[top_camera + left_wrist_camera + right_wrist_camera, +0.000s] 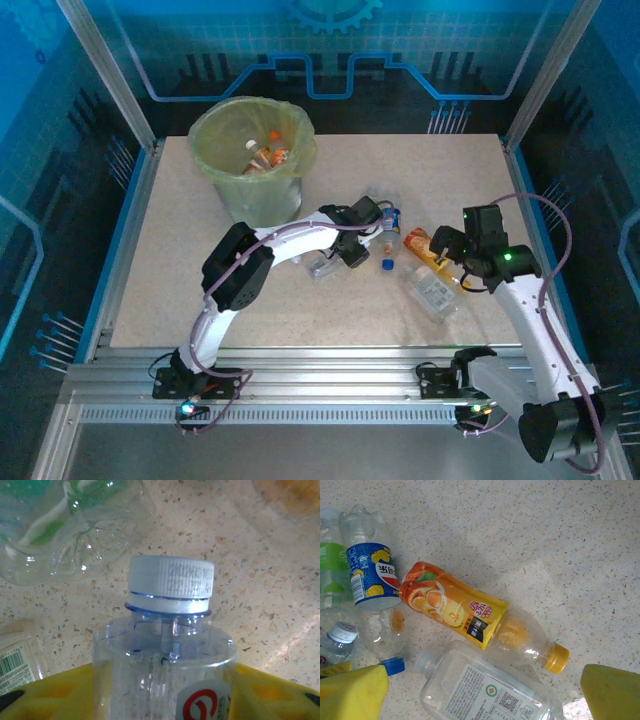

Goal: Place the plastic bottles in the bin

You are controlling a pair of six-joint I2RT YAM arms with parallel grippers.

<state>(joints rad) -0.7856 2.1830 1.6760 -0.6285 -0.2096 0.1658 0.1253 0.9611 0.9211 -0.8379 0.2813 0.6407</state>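
Bottles [270, 153] in lined bin [262, 203]; white-capped bottle [170, 582] in left hand [160, 700]

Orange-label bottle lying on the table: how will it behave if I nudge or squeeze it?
The orange-label bottle lies on its side, so a nudge would likely roll it. It seems nearly empty and thin-walled: probably light, and it may dent if squeezed hard. Its glossy label could be slippery.

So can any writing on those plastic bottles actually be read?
"C": orange-labelled clear plastic bottle; its Chinese characters are blurred.
Blue-labelled clear plastic bottle: white Chinese characters, unreadable.
Square clear plastic bottle: QR code, print too small.
White-capped clear plastic bottle: red swirl logo, no words.
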